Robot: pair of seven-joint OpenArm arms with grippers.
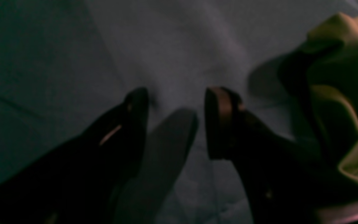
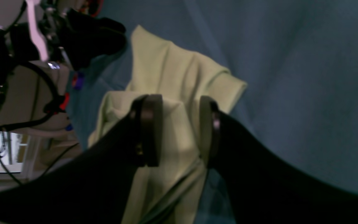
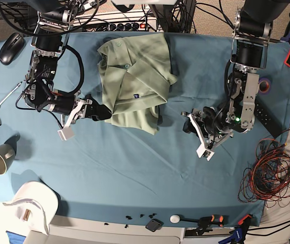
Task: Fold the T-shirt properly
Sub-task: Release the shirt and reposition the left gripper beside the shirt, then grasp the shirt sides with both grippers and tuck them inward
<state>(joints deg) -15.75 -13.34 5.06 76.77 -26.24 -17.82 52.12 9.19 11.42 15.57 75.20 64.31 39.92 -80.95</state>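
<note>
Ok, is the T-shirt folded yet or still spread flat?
Partly folded. The T-shirt lies bunched into a rough block on the table cloth, sides turned in, collar showing, edges uneven and creased rather than squared.

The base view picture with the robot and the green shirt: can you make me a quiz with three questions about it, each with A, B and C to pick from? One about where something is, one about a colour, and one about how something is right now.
1. Where is the mug?
A. near the table's left edge
B. on the T-shirt
C. beside the bundle of wires

2. What colour is the table cloth?
A. red
B. yellow
C. blue

3. How is the left gripper right now?
A. shut on the T-shirt
B. open, holding nothing
C. shut on the mug

Answers:
1. A, the mug stands at the left edge, far from the T-shirt and the bundle of wires.
2. C, blue cloth covers the whole table.
3. B, the left wrist view shows only bare cloth in the wide gap between its jaws.
</note>
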